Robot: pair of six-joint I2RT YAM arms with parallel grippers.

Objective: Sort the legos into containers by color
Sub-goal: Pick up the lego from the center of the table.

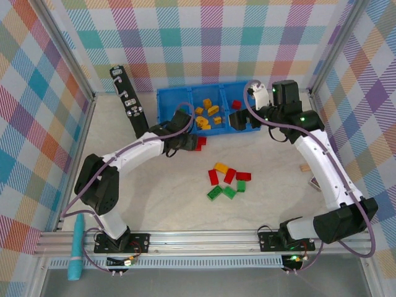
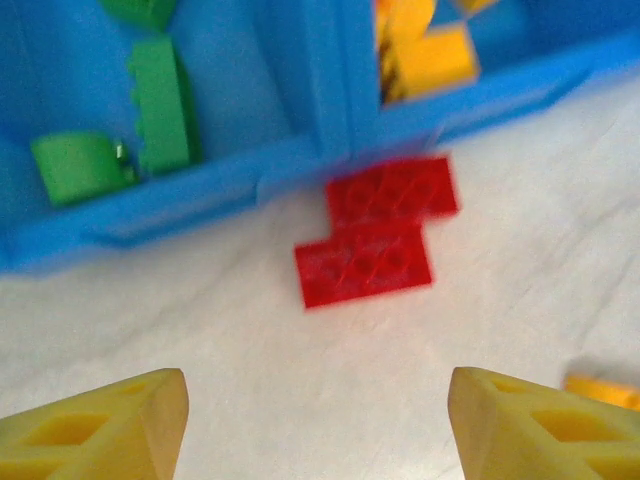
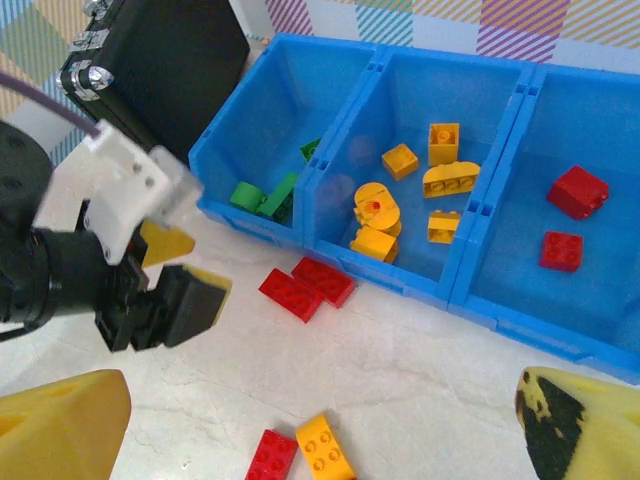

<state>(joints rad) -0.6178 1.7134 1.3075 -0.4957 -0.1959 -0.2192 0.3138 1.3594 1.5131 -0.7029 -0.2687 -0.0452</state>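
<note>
A black case [image 1: 128,101] with silver latches is sitting at the back left of the pale marbled table [image 1: 167,204]. A teal handle [image 1: 77,250] is lying across the metal rail [image 1: 204,238] at the near left. A small wooden block [image 1: 304,167] is resting near the table's right edge. Checked walls [image 1: 204,37] are enclosing the space.
</note>
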